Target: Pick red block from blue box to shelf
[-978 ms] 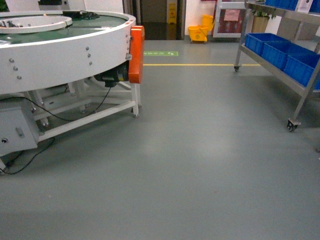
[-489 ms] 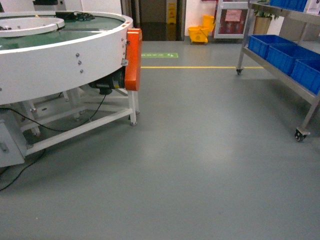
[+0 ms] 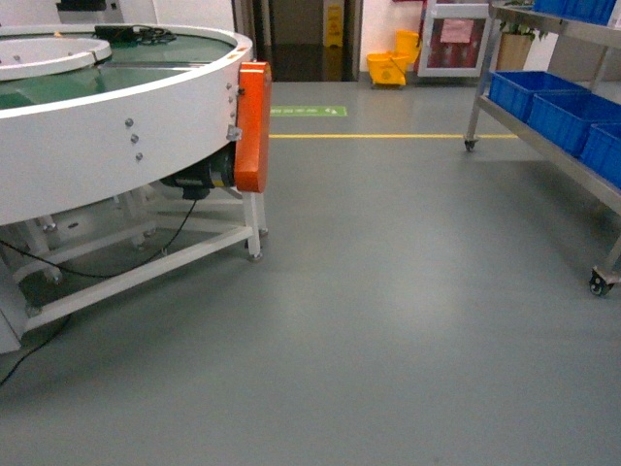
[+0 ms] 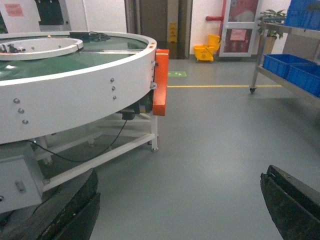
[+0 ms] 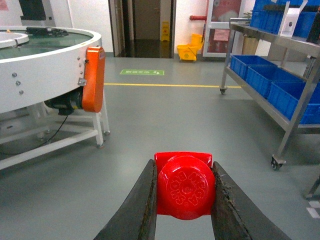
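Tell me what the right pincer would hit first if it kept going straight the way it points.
Probably nothing soon: the right pincer, shut on the red block, points along bare floor toward the far doorway. The shelf stands off to its right. Depth is unclear.

- Grey floor (image 3: 408,320) is filling most of the head view, picking up soft glare from overhead light.
- Yellow line (image 3: 388,136) is running across it, a green floor sign (image 3: 308,112) lying just beyond.
- Round white conveyor table (image 3: 107,126) is standing at left, an orange guard (image 3: 252,126) hanging at its edge, black cable (image 3: 116,262) trailing beneath.
- Yellow mop bucket (image 3: 391,66) is sitting by the far wall, beside a dark doorway (image 3: 296,29).
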